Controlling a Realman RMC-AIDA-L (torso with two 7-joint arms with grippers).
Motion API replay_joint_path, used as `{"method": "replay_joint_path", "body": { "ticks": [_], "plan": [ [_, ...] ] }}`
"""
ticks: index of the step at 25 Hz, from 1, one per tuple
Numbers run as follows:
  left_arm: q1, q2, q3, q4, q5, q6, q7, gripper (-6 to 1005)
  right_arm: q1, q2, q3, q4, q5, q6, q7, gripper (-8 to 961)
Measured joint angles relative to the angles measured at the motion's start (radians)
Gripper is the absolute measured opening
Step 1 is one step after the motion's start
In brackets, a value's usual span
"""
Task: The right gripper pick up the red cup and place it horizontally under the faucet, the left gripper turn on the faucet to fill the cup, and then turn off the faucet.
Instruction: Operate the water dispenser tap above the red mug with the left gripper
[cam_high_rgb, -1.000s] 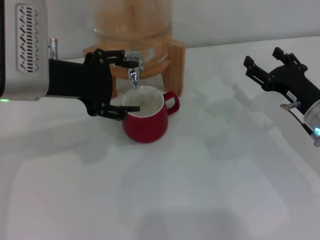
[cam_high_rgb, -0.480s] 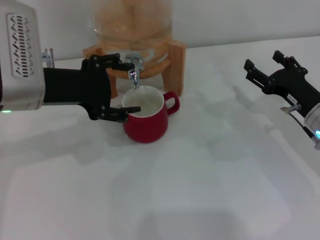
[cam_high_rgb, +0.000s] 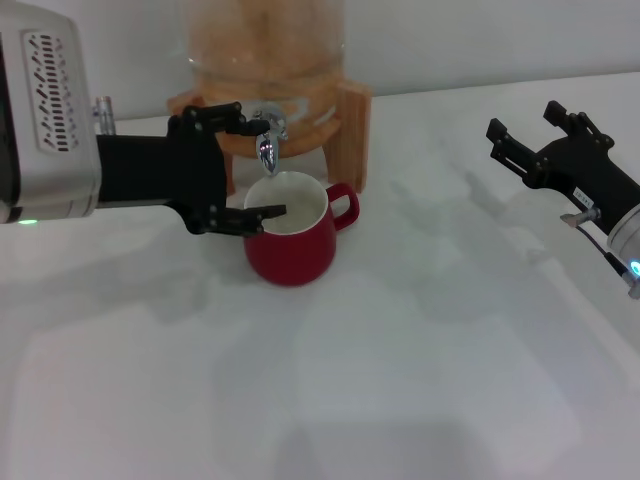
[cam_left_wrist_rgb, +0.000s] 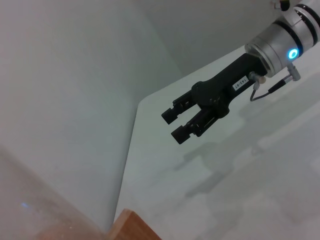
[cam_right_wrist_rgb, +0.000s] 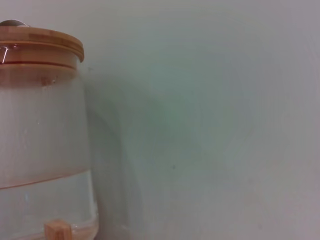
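Head view shows our left gripper (cam_high_rgb: 243, 165) spread apart around the faucet (cam_high_rgb: 266, 133), above the red cup (cam_high_rgb: 292, 234) near the tabletop's back edge; we should nudge the lever gently. Our right gripper (cam_high_rgb: 530, 137) waits apart, fingers spread.

Left end effector (cam_high_rgb: 245, 165): black two-fingered claw on a black wrist block, joined to a grey boxy module with slanted vent slots and a small green light. Right end effector (cam_high_rgb: 530, 125): black two-fingered claw bearing a white label, thin cable, silver-white cylindrical wrist with black bands and a blue light.
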Motion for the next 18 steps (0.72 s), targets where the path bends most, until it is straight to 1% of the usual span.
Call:
{"method": "replay_joint_path", "body": {
  "ticks": [6,9,18],
  "plan": [
    [-0.009,-0.001,0.013,-0.015,0.000,-0.003,0.004,857,0.000,0.000,0.000,0.001,0.001,0.000,0.000,875],
    [-0.025,-0.001,0.022,-0.040,-0.002,-0.007,0.007,857,-0.002,0.000,0.000,0.001,0.001,0.000,0.000,875],
    [-0.035,0.000,0.022,-0.046,0.000,-0.022,0.009,857,-0.005,0.000,0.000,0.002,0.003,0.000,-0.004,875]
  ]
}}
